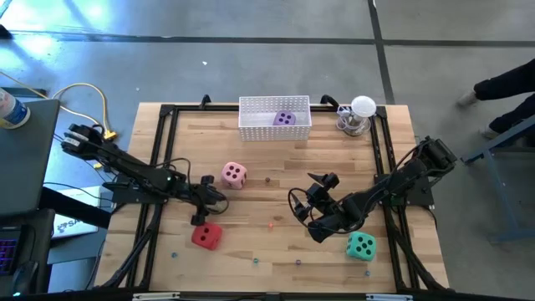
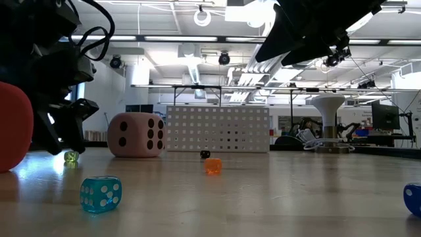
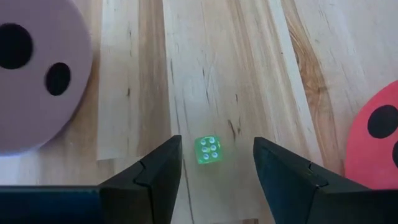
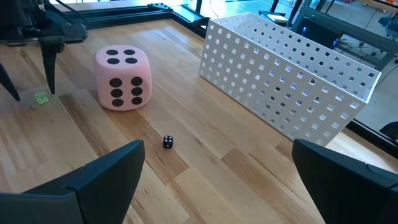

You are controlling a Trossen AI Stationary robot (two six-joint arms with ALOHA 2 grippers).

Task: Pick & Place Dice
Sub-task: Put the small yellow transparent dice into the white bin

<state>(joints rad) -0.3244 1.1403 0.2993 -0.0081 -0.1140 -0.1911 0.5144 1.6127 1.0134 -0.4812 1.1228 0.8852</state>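
The pink die (image 1: 234, 174), with dark pips, rests on the table near its middle. The red die (image 1: 206, 236) sits near the front, and the teal-green die (image 1: 361, 246) at the front right. The purple die (image 1: 284, 119) lies inside the white perforated basket (image 1: 251, 125) at the far edge. My left gripper (image 3: 216, 149) is open and points down between the pink die (image 3: 37, 68) and the red die (image 3: 376, 137). Its fingers stand either side of a tiny green translucent die (image 3: 208, 149) without touching it. My right gripper (image 4: 214, 162) is open and raised, left of the teal-green die and facing the pink die (image 4: 121, 78).
Tiny dice are scattered on the wood: black (image 4: 168, 142), orange (image 2: 212, 166), light blue (image 2: 100, 193), blue (image 2: 413, 197). A white knobbed stand (image 1: 361, 113) sits right of the basket. A black frame rail (image 1: 159, 150) borders the table. A person's legs (image 1: 501, 92) show beyond the right edge.
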